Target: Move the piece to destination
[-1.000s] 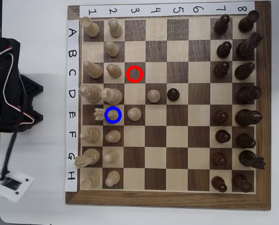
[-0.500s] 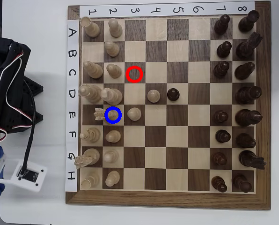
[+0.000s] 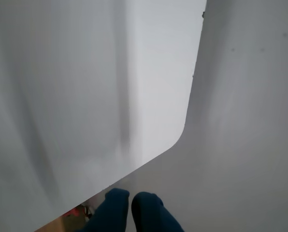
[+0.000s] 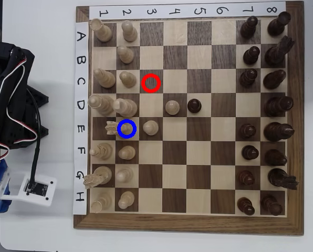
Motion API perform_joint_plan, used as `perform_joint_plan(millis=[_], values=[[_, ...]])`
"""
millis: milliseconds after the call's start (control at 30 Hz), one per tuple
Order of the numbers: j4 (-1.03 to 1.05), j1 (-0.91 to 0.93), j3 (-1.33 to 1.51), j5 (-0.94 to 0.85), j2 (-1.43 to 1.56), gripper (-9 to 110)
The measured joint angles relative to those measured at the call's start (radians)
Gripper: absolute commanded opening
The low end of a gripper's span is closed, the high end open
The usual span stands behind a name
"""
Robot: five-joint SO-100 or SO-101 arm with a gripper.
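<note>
The piece (image 4: 126, 129), a pale knight, stands inside the blue ring of the destination (image 4: 126, 122) in row E of the overhead view. Its jagged head leans left over the neighbouring dark square. The red-ringed dark square (image 4: 151, 83) in row C holds nothing. My arm (image 4: 9, 94) is folded up left of the board, well away from the piece. In the wrist view my gripper (image 3: 131, 207) shows two blue fingertips (image 3: 116, 209) pressed together, shut with nothing between them. They hang near the rounded corner of a white surface (image 3: 86, 96).
Pale pieces fill the two left columns of the chessboard (image 4: 83, 223), among them another pale knight (image 4: 95, 179). Dark pieces line the right columns. A pale pawn (image 4: 171, 107) and a dark pawn (image 4: 194, 105) face each other mid-board. The white wrist camera board (image 4: 39, 189) lies beside the board's left edge.
The arm's wrist end with the white camera board has swung up and to the right, closer to the chessboard's left edge. No chess piece has moved.
</note>
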Motion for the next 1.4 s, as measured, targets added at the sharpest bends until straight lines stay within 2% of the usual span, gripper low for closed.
perform_joint_plan(millis=[1000,1400], values=[[0.028,0.0,0.0,-0.072,0.0,0],[0.04,0.0,0.0,-0.029,0.0,0]])
